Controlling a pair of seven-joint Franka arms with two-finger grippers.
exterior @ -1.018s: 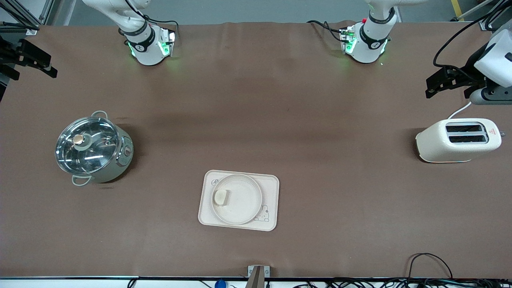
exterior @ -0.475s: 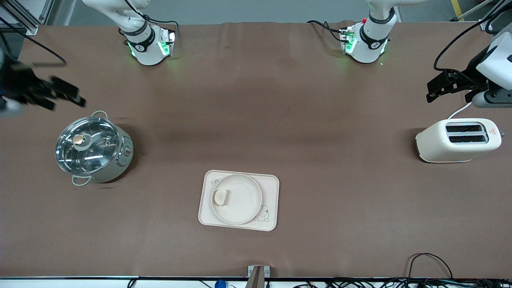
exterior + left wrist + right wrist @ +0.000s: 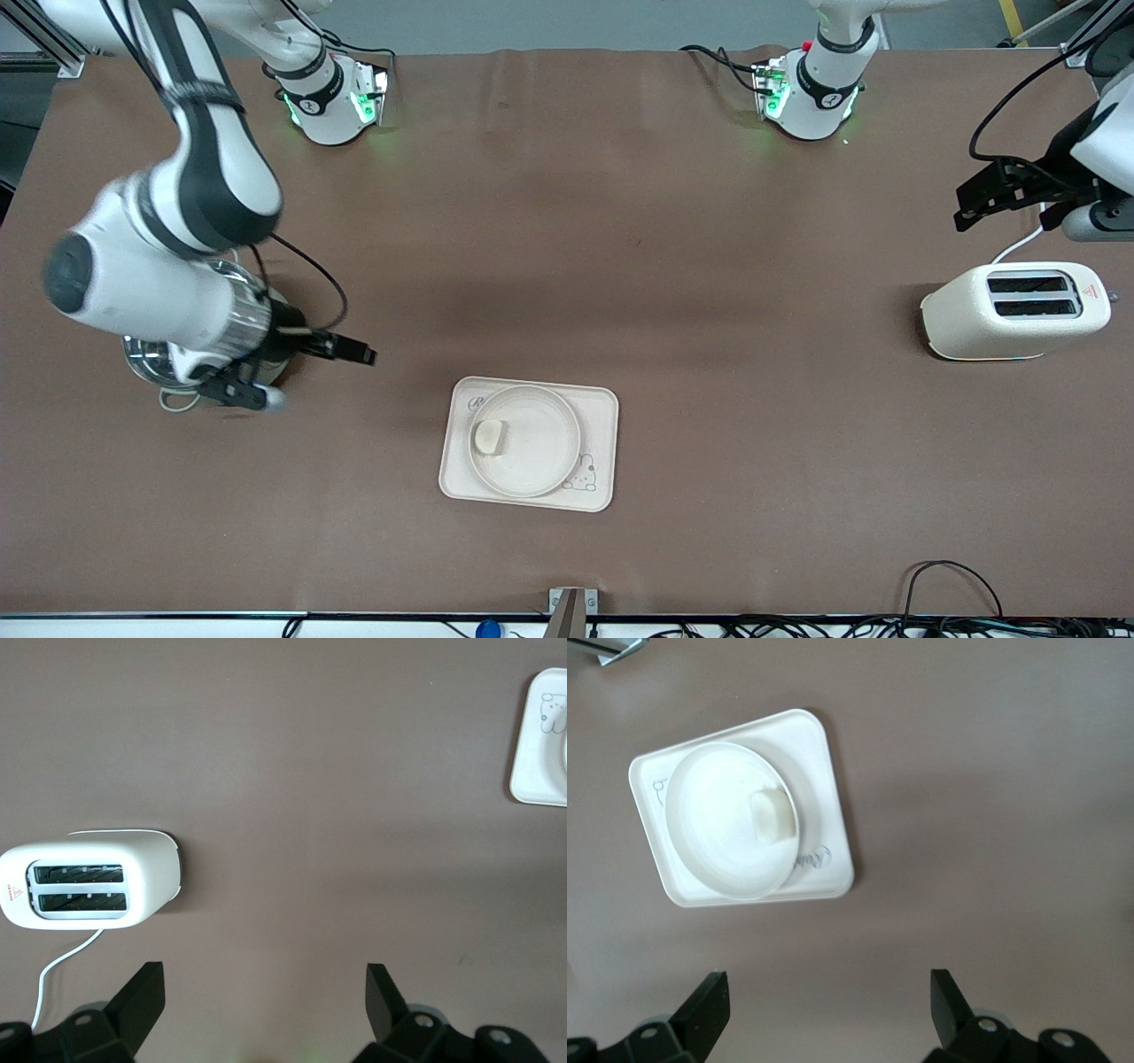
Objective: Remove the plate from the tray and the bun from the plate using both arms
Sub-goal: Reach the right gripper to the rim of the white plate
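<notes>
The round cream plate (image 3: 540,456) sits on the rectangular cream tray (image 3: 602,409) near the front camera, mid-table. The small pale bun (image 3: 489,436) lies in the plate by its rim, toward the right arm's end. The right wrist view shows the plate (image 3: 713,828), the bun (image 3: 772,815) and the tray (image 3: 826,788). My right gripper (image 3: 321,379) is open and empty, up in the air between the pot and the tray; its tips show in the right wrist view (image 3: 828,1010). My left gripper (image 3: 961,208) is open and empty, in the air above the toaster's end of the table (image 3: 266,1001).
A steel pot with a glass lid (image 3: 146,359) stands under the right arm, mostly hidden by it. A cream toaster (image 3: 1014,310) with a white cord stands at the left arm's end, and shows in the left wrist view (image 3: 89,890). A tray corner (image 3: 540,744) shows there too.
The right arm has swung in from the table's end, over the pot, toward the tray. The left gripper has shifted slightly. Plate, bun and tray have not moved.
</notes>
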